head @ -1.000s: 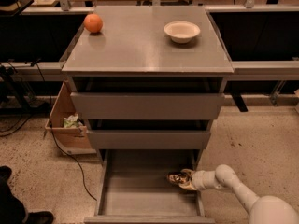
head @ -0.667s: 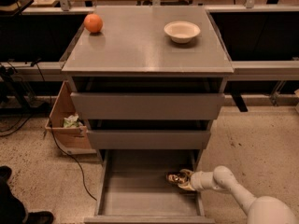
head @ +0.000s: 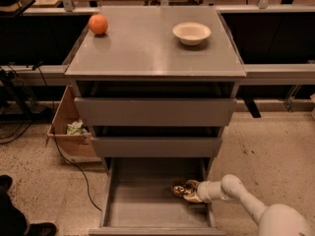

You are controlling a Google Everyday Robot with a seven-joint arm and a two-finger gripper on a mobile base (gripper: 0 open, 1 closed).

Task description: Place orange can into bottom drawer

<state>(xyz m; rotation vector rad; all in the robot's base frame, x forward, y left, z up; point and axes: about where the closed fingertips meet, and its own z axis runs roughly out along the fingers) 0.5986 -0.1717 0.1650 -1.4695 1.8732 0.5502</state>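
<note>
**Orange can being released low inside the open bottom drawer**

- The bottom drawer (head: 142,213) is seen pulled well out from the cabinet, with its flat grey floor exposed.
- The gripper (head: 187,191) is placed inside the drawer, at the right side, roughly halfway between front and back. It is reached in over the right wall by the white arm (head: 237,193), which enters from the lower right corner.
- The orange can (head: 178,189) is found at the gripper's tip, tilted over on its side, at or just above the drawer floor. Whether it touches the floor cannot be told.
- The jaws are seen opening around the can, which is being let go.
- The rest of the drawer floor, left of the can, is seen as plain grey.
- Above, the middle drawer (head: 156,146) and top drawer (head: 155,112) are noted, each with a dark gap over its front.
- On the tabletop (head: 147,53), an orange fruit (head: 98,24) is set near the back left corner, and a pale bowl (head: 191,33) towards the back right. The two are well apart.
- A cardboard box (head: 66,132) with crumpled paper inside is seen on the speckled floor left of the cabinet, and a dark cable (head: 74,166) is trailed past it.
</note>
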